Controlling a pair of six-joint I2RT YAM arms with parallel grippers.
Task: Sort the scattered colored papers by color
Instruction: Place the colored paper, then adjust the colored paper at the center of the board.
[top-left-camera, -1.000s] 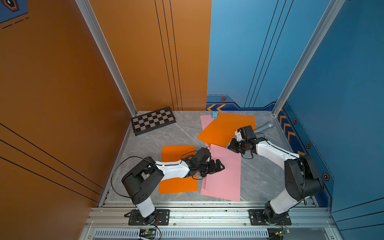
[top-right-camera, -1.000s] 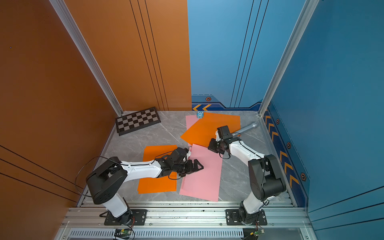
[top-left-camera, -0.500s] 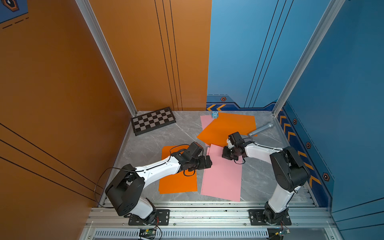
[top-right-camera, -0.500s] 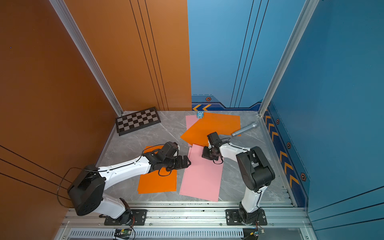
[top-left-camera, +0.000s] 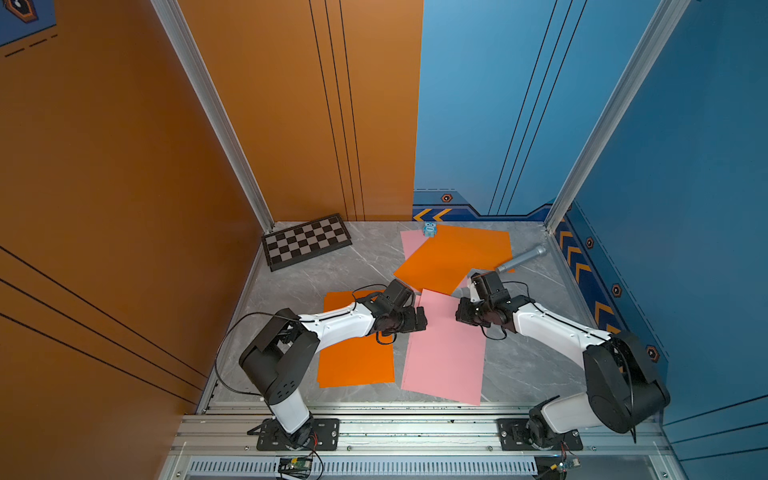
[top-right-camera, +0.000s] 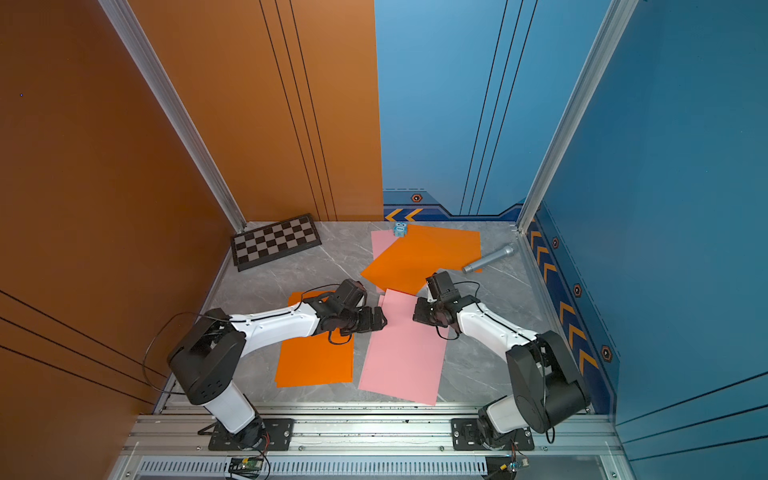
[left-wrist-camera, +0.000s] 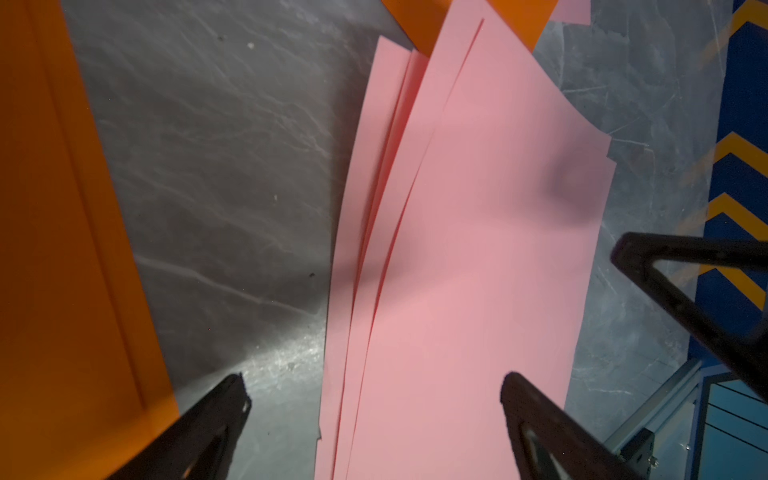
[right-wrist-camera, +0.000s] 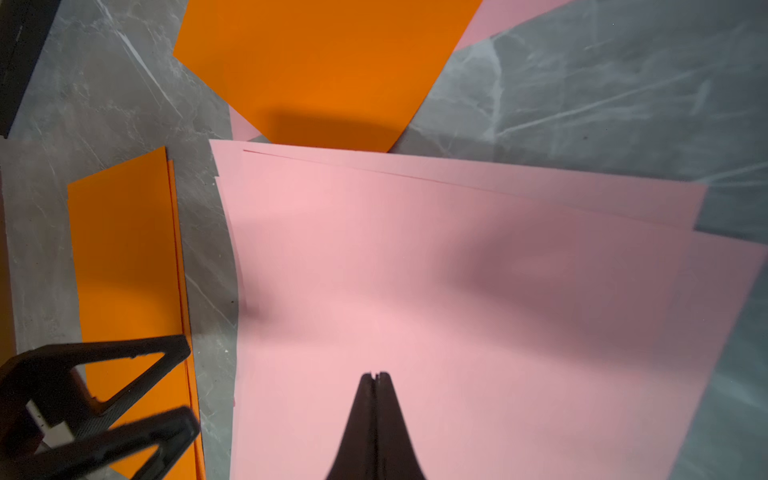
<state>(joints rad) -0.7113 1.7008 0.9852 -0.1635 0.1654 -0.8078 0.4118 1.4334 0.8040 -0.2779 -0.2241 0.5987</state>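
While the pink stack (top-left-camera: 444, 357) and orange stack (top-left-camera: 357, 361) lie side by side as before, the right gripper (top-left-camera: 458, 312), pressed together, has come from the far orange sheet (top-left-camera: 453, 257) to over the pink; the left gripper (top-left-camera: 422, 322) stays spread opposite.

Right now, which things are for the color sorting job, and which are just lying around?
For the job: front orange pile; front pink pile; back orange sheet; back pink sheet, partly under that orange one.

Just lying about: chessboard; small blue toy; grey microphone.
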